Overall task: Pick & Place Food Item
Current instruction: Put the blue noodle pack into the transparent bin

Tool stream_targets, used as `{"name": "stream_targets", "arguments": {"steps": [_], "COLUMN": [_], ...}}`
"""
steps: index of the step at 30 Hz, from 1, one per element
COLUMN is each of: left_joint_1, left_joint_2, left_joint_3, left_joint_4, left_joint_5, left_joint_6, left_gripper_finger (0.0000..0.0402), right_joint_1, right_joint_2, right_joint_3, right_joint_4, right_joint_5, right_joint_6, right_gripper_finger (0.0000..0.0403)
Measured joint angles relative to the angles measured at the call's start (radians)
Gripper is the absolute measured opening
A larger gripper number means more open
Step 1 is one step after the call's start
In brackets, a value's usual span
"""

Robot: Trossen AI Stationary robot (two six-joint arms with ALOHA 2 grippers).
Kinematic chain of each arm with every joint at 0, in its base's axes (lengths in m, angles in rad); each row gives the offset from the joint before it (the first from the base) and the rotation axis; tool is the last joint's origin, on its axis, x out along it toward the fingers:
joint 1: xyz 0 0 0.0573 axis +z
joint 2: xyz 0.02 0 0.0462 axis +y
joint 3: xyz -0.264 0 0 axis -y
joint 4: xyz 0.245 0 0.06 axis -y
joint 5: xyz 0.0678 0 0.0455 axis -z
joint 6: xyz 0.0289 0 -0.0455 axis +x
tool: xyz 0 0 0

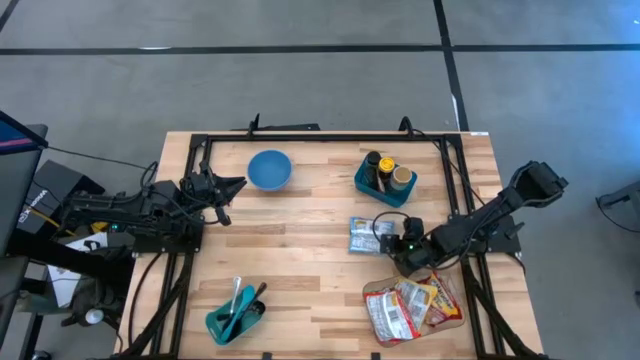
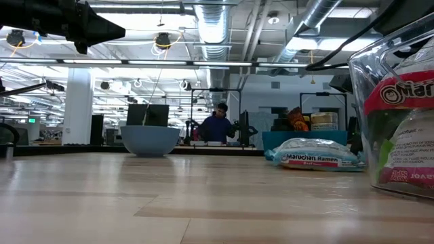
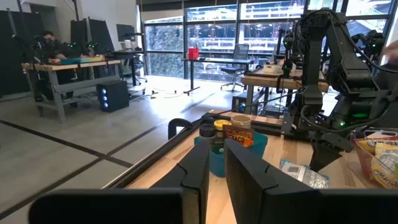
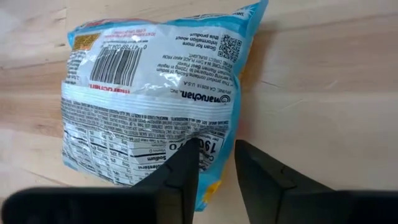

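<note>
We see a worktop [image 1: 300, 270] of pale wood planks, smooth and faintly sheened, framed by matt black metal rails [image 1: 320, 138]. The ramen packet [image 4: 149, 93] is glossy, crinkled plastic film. The blue bowl [image 1: 269, 168] looks smooth and matt. The clear tub [image 2: 400, 108] is shiny plastic. The right claw [image 4: 216, 177] has matt dark fingers [image 4: 180, 177].

The left gripper [image 3: 214, 165] shows its two dark fingers close together with a thin gap. Beyond them stands a blue tub [image 3: 233, 152] holding jars and a packet. A ramen packet [image 3: 303, 173] lies on the wooden table [image 3: 165, 174], beside the other dark arm [image 3: 336, 81].
</note>
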Motion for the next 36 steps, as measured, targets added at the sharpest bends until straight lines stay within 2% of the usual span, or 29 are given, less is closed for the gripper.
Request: {"name": "stream_targets", "arguments": {"steps": [10,17,36], "left_joint_1": [0.000,0.000,0.000], "left_joint_2": [0.000,0.000,0.000], "left_joint_3": [0.000,0.000,0.000], "left_joint_4": [0.000,0.000,0.000], "left_joint_5": [0.000,0.000,0.000], "left_joint_6": [0.000,0.000,0.000], "left_gripper_finger": [0.0044,0.0044,0.0044], "right_joint_1": [-0.033,-0.084,-0.114], "right_joint_2": [-0.001,-0.001,-0.001], "right_joint_3": [0.000,0.000,0.030], "right_joint_4": [-0.003,-0.009,-0.014], "right_joint_5": [0.010,0.011,0.030], "right_joint_6": [-0.020,-0.099,-0.279], "right_gripper_finger": [0.0053,0.0005,0.0000]}}
